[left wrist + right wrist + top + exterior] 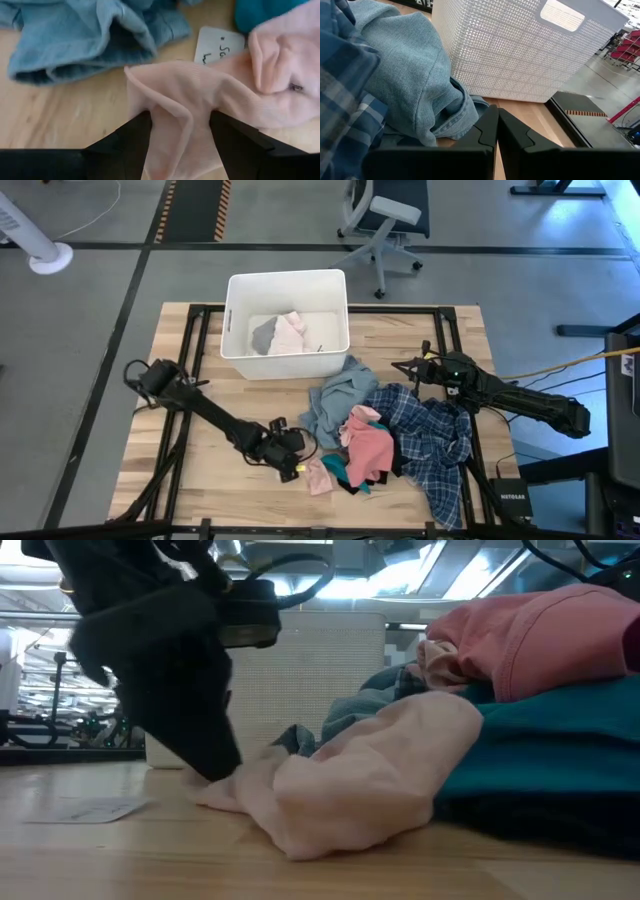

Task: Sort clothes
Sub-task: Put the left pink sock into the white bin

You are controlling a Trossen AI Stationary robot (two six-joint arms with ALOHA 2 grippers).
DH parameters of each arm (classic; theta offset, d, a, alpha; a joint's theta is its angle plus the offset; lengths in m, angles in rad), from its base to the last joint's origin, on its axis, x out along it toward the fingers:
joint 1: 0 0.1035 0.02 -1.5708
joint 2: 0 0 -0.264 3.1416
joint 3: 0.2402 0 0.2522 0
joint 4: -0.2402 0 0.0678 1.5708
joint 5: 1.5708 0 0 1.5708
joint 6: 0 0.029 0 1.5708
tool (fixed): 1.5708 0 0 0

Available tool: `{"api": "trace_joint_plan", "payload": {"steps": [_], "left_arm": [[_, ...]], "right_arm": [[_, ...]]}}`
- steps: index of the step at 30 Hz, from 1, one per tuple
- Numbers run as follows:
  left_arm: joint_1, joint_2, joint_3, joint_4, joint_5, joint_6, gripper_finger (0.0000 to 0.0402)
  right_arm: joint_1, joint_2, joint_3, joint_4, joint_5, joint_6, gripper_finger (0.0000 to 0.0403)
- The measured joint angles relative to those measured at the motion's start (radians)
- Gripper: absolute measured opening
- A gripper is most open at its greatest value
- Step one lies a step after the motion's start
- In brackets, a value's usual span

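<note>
The left end effector [180, 145] stands open astride a fold of the thin, limp pale pink piece [210, 100] at the clothes heap's eight o'clock edge on the bench [200, 470], where a pinch on that raised fold should lift it easily, while the right end effector [496, 125] waits clenched, empty, at the heap's two o'clock.

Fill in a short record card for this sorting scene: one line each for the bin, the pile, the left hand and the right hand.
bin: white bin at the table's far edge, already holding a grey piece and a pale pink one
pile: plaid shirt, grey-blue top, pink piece, teal piece
left hand: left hand open, fingers astride the pale pink garment
right hand: right hand shut, empty, beside the pile
</note>
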Motion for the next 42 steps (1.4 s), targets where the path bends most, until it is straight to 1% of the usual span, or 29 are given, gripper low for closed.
{"api": "trace_joint_plan", "payload": {"steps": [3,6,9,14,15,18,21,23,28,30,33,36,39,42], "left_arm": [[0.006,0.030,0.002,0.028,-0.010,0.000,0.0199],[0.011,0.037,0.001,0.044,-0.008,0.008,0.0176],[0.012,0.037,0.001,0.055,0.002,0.030,0.0129],[0.011,0.034,0.001,0.069,0.034,0.070,0.0026],[0.011,0.033,0.001,0.068,0.041,0.075,0.0014],[0.007,0.008,-0.001,0.059,0.054,0.078,0.0012],[0.001,-0.047,-0.010,0.007,0.071,0.096,0.0008],[-0.002,-0.098,-0.009,0.004,0.072,0.106,0.0004],[0.000,-0.222,-0.005,-0.051,0.036,0.125,0.0006],[0.004,-0.267,-0.007,-0.065,0.010,0.168,0.0003],[0.015,-0.345,-0.004,-0.062,-0.058,0.237,0.0004],[0.041,-0.411,-0.004,-0.056,-0.132,0.326,0.0003],[0.073,-0.485,-0.004,-0.035,-0.210,0.397,0.0003],[0.111,-0.536,-0.003,-0.003,-0.259,0.464,0.0004]], "right_arm": [[0.000,0.000,0.000,0.000,0.000,0.000,0.0019],[0.000,0.000,0.000,0.000,0.000,0.000,0.0019],[0.000,0.000,0.000,0.000,0.000,0.000,0.0019],[0.000,0.000,0.000,0.000,0.000,0.000,0.0019],[0.000,0.000,0.000,0.000,0.000,0.000,0.0019],[0.000,0.000,0.000,0.000,0.000,0.000,0.0019],[0.000,0.000,0.000,0.000,0.000,0.000,0.0019],[0.000,0.000,0.000,0.000,0.000,0.000,0.0019],[0.000,0.000,0.000,0.000,0.001,0.000,0.0019],[0.000,0.000,0.000,0.000,0.001,0.000,0.0019],[0.000,0.000,0.000,0.000,0.005,0.000,0.0019],[0.000,0.000,0.000,-0.001,0.023,0.000,0.0019],[0.000,0.000,0.000,-0.002,0.017,0.001,0.0019],[0.000,0.000,0.000,-0.002,0.015,0.001,0.0019]]}}
